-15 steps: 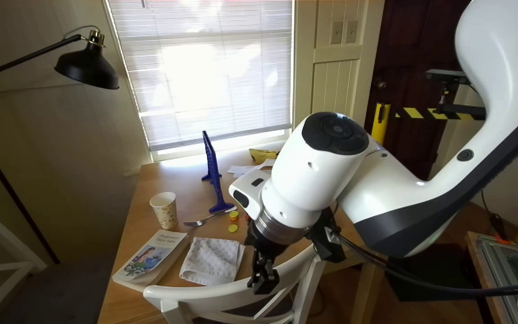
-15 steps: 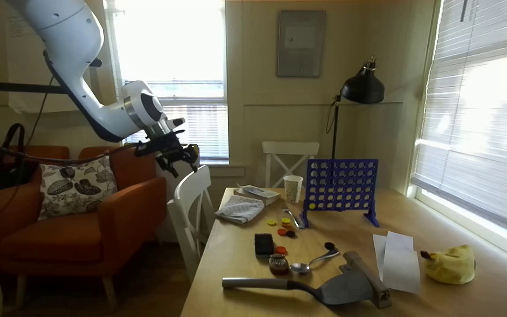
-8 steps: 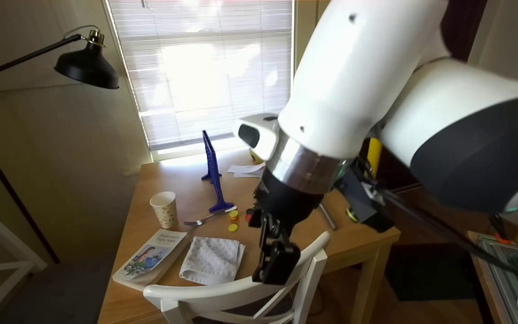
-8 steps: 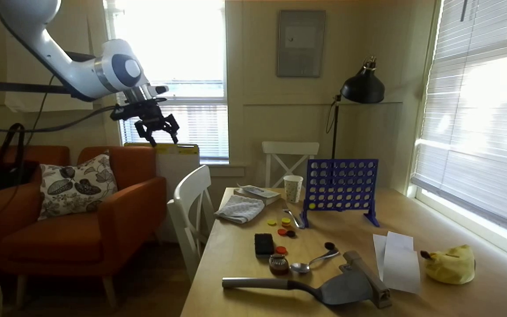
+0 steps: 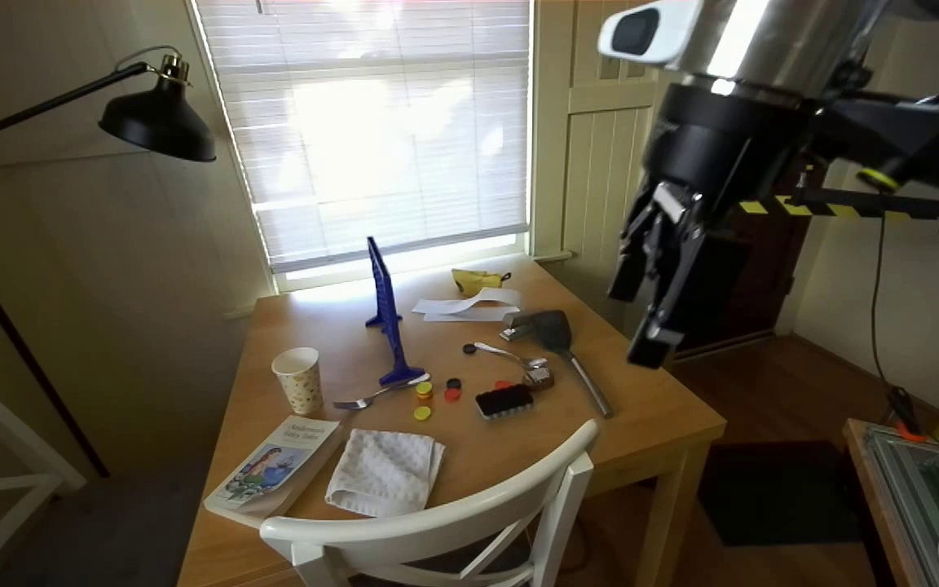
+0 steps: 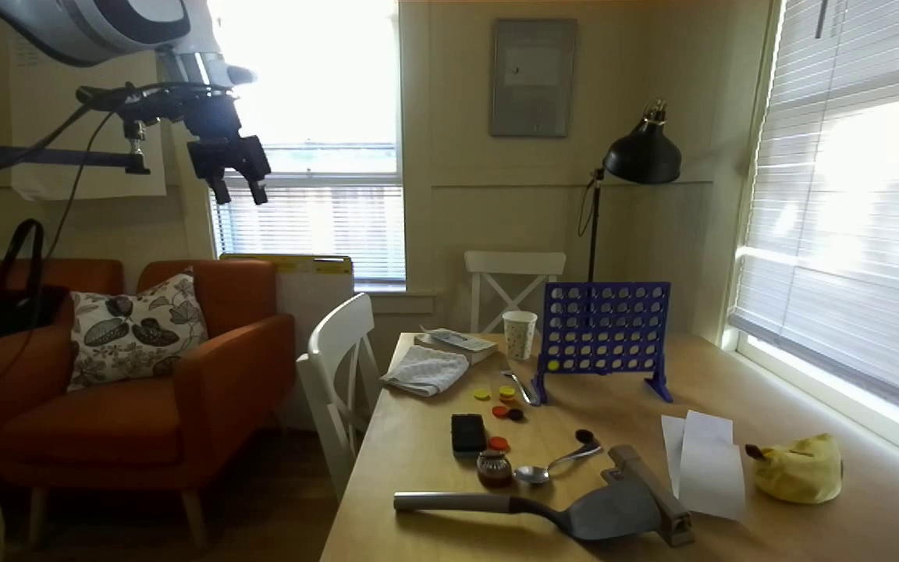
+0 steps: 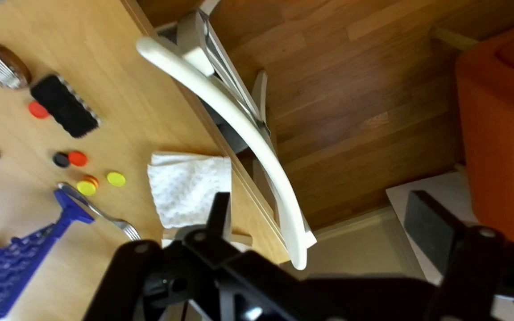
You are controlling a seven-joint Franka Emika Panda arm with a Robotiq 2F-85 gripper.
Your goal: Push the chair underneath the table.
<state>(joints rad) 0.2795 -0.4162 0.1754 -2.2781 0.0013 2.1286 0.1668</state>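
Chair (image 5: pixel 437 523): back upright along table (image 5: pixel 645 406) edge beside towel (image 5: pixel 385 474), seat apparently partly beneath. Gripper (image 6: pixel 240 193): high, well apart from chair, jaws spread wide, nothing held. Likely fault: off-centre push toward either corner, pivoting chair, jamming back against edge.

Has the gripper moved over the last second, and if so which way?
Yes. Judged against the window in an exterior view, the gripper has risen and shifted toward that picture's left edge, away from the chair.
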